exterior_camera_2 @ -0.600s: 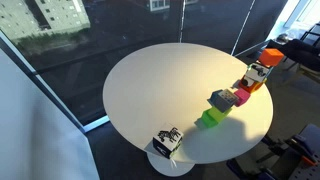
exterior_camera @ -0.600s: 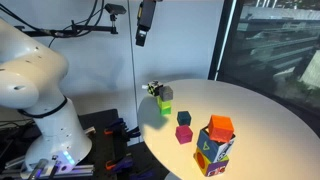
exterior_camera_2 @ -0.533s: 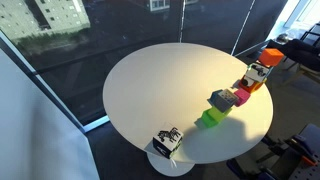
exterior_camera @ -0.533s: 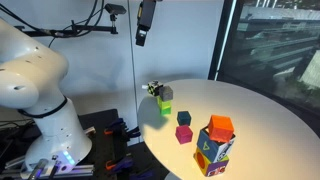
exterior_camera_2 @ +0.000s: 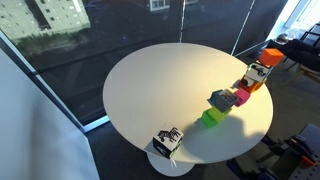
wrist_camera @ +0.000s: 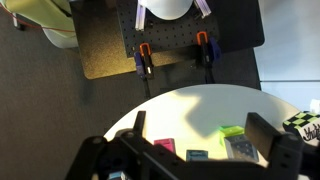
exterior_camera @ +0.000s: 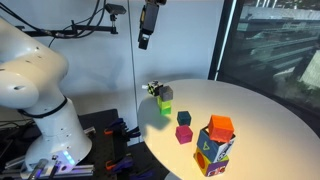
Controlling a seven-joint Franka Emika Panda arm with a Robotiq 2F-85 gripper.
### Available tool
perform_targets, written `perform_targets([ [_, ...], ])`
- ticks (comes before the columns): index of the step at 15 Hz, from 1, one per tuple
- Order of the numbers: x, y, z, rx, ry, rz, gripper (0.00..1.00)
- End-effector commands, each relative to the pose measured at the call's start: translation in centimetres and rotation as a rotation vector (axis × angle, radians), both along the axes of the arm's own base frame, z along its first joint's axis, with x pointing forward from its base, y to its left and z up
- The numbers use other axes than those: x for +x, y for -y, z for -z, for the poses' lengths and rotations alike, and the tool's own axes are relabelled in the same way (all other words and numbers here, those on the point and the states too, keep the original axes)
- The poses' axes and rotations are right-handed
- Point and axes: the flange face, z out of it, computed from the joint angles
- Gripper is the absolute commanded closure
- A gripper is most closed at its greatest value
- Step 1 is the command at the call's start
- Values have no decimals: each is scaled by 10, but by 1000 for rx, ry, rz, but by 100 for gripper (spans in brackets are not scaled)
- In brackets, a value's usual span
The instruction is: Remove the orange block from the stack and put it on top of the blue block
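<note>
In an exterior view, the small orange-red cube, the orange block (exterior_camera: 221,126), sits on the stack (exterior_camera: 212,152), two large multicoloured patterned cubes toward 7 o'clock on the round white table (exterior_camera: 255,110). At the stack's 10 o'clock lies a small magenta cube (exterior_camera: 183,135), with the small dark blue block (exterior_camera: 184,118) just beside it at 12 o'clock. At the blue block's 10 o'clock sits a small green cube (exterior_camera: 165,109), with a grey cube (exterior_camera: 166,94) at its 12 o'clock and a black-and-white patterned cube (exterior_camera: 153,88) just beyond at 10 o'clock.
</note>
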Motion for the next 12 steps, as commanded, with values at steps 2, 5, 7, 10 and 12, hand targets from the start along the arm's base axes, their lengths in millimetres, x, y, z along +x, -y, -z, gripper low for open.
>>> perform_targets([
  [2, 18, 15, 10, -8, 25, 25, 0],
  [5, 31, 27, 20, -14, 67, 44, 0],
  [7, 41, 37, 28, -16, 93, 59, 0],
  [10, 59, 54, 39, -27, 140, 88, 0],
  [12, 72, 64, 47, -37, 172, 102, 0],
])
